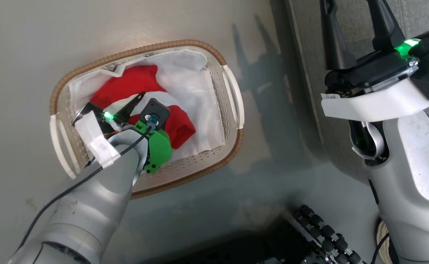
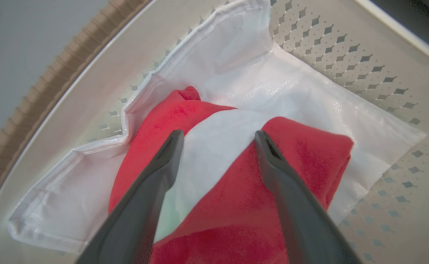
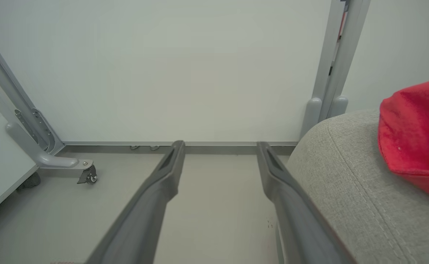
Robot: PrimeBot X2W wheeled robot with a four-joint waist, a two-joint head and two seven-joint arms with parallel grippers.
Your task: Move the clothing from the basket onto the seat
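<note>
Left tool (image 2: pixel 218 135): two dark fingers spread wide, nothing clamped between them. It reaches down inside the basket (image 1: pixel 185 46), with one tip on each side of the broad white stripe on the clothing (image 1: pixel 133 82). Cannot tell whether the tips press into the fabric or stop just above it. Basket count: one, oval, with a brown woven rim and perforated white walls, standing on the grey floor (image 1: pixel 23 55). Handles (image 1: pixel 236 97): two, one at each end. Liner (image 1: pixel 199 95): one, white, crumpled, lying loose over the bottom and up the far wall. Clothing in the basket: one red bundle with one white stripe showing, lying on the liner toward the left half, partly hidden by the left arm in the head view. Right of the basket, bare floor carries two thin finger shadows. Farther right, the seat (image 3: pixel 346 183): one grey woven cushion with a rounded edge and one stitched seam. On it lies a second red piece (image 3: pixel 415 135), one, cut off by the right edge of the right wrist view. Right tool (image 3: pixel 219 145): two fingers wide apart, empty, held above the floor just beside the seat's edge, pointing at a white panel on a grey frame with casters.
</note>
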